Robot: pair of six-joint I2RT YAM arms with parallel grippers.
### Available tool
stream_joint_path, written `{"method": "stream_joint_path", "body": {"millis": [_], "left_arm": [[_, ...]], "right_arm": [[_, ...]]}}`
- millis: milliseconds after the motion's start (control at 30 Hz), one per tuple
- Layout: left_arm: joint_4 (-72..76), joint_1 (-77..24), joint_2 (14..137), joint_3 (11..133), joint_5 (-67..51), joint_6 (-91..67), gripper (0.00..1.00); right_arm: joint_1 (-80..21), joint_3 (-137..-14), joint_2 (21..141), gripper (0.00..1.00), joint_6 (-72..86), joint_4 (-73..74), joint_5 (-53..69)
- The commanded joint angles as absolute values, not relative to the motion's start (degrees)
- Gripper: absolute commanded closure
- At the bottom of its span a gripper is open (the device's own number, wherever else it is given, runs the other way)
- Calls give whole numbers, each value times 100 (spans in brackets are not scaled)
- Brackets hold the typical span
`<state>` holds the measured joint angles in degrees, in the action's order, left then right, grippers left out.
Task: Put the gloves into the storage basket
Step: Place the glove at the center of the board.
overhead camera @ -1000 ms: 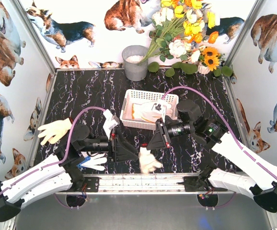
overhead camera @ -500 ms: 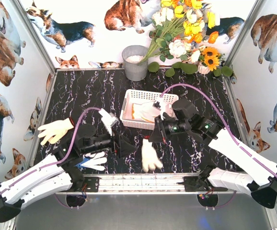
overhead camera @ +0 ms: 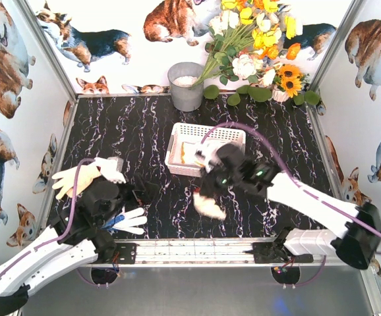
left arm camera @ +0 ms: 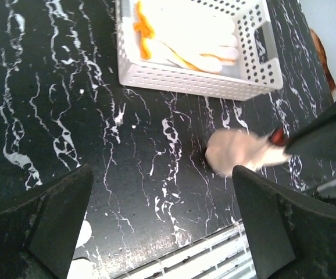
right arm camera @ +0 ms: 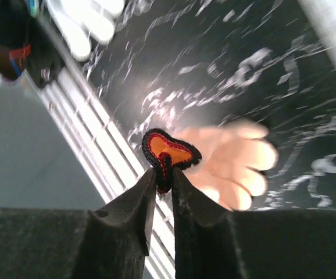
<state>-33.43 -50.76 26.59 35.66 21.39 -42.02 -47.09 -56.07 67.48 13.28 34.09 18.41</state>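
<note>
My right gripper (right arm camera: pixel 163 174) is shut on the dark-edged orange cuff of a cream glove (right arm camera: pixel 232 165). That glove (overhead camera: pixel 210 207) hangs blurred just above the black table, in front of the white storage basket (overhead camera: pixel 177 141). The basket (left arm camera: pixel 197 87) holds other gloves (left arm camera: pixel 191 35) lying flat. My left gripper (left arm camera: pixel 162 171) stands wide open with nothing between its fingers, drawn back at the near left (overhead camera: pixel 132 197). Two more gloves lie on the table: a cream one (overhead camera: pixel 75 179) at the far left and a blue-dotted one (overhead camera: pixel 128 220) near the front rail.
A grey metal bucket (overhead camera: pixel 186 85) stands at the back, beside a bunch of flowers (overhead camera: pixel 256 46). The slotted metal rail (overhead camera: pixel 197 250) runs along the table's near edge. Corgi-printed walls close in the left, right and back sides.
My left gripper has opened wide and pulled back to the left, away from the glove. My right gripper has stayed in about the same spot with the glove hanging from it by the cuff.
</note>
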Motion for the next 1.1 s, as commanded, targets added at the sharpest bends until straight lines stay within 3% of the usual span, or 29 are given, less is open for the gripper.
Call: {"method": "stream_joint_path", "body": {"millis": [0,167,300,533,833,1067], "left_arm": [[-3660,-5045,2358,3315,2468,-4614,0],[-3437,-5045,2652,3299,1841,-4222,1],[-2991,-5045,3385,3321,1087,-3822,4],[-2149,-5053,4700,3141,-341,-3562,21],[-1528,-5054,5281,2581,-1097,-4108,39],[-1405,-5054,5463,2296,-1169,-4331,44]], "right_arm": [[-5456,-5166,6967,74,1896,2112,2404],[-5581,-5246,6681,43,2337,2431,2033],[-5577,-5106,6144,28,2994,2702,1344],[-5230,-4838,5572,30,4548,4412,310],[-5252,-2993,4993,38,7024,2508,1329],[-5532,-2549,5006,40,8003,2175,1226]]}}
